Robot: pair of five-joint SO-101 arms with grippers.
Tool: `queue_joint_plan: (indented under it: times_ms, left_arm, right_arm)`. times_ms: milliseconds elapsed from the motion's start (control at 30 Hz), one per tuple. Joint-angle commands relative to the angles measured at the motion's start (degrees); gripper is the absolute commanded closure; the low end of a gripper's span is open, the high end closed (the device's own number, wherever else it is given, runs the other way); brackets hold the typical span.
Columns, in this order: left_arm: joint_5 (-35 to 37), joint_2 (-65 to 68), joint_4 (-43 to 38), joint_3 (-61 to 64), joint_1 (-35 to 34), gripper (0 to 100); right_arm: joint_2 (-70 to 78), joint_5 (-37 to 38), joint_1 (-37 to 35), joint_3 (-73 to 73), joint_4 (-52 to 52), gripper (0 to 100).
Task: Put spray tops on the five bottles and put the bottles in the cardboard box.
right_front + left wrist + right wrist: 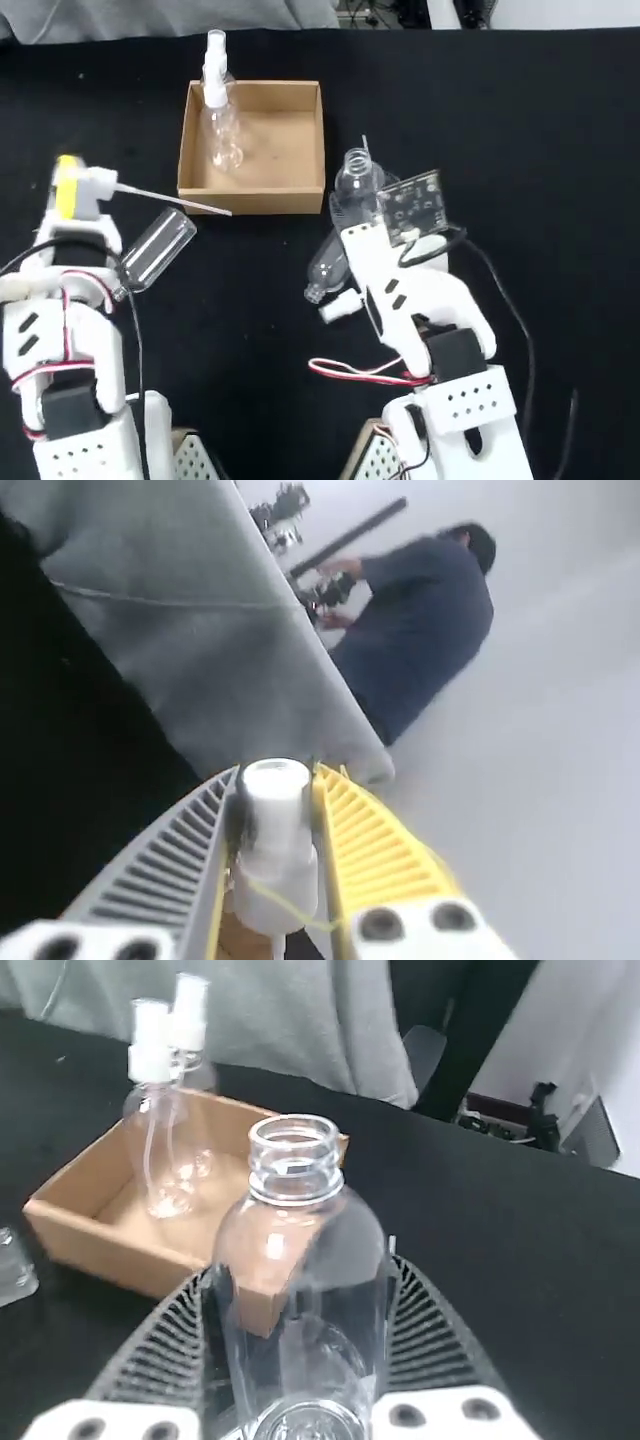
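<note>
Where I have the left gripper (72, 190): raised near the left edge of the tabletop (540, 140), its grey and yellow fingers clamped on a spray top (273, 825).
Spray top: white head is pinched between the fingers. Its thin dip tube runs out toward the cardboard box (250, 201), and the tip reaches the box's near wall.
Right gripper (300, 1270): at mid-tabletop, just off the box's near right corner, with its fingers gripping an open bottle (357, 178).
Open bottle: clear and roughly upright, with a bare neck.
Cardboard box: open-topped, set toward the far edge of the tabletop and left of centre.
Capped bottle (224, 135): stands inside the box by its left wall, sprayer fitted.
Second capped bottle (215, 52): at the box's far wall. It is standing inside the box.
Lying bottle (160, 250): uncapped and on its side, between my left arm and the box's near left corner.
Second lying bottle (328, 265): on its side, partly beneath my right arm, with its neck toward the near edge.
</note>
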Motion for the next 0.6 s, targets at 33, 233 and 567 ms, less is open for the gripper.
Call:
queue_joint_plan:
  times_ms: [33,233,567]
  left_arm:
    - [0.97,-4.13,-0.44,0.92,-1.63,97]
    - [1.23,-9.85,-0.44,3.65,-1.71,97]
    - [4.31,-12.13,-3.25,6.99,-4.79,97]
  right_arm:
    - [-1.19,3.69,-3.78,0.92,-2.02,95.2]
    - [-1.1,7.12,-5.54,1.45,-1.93,95.3]
    - [-1.1,12.13,-10.46,3.3,-2.02,95.3]
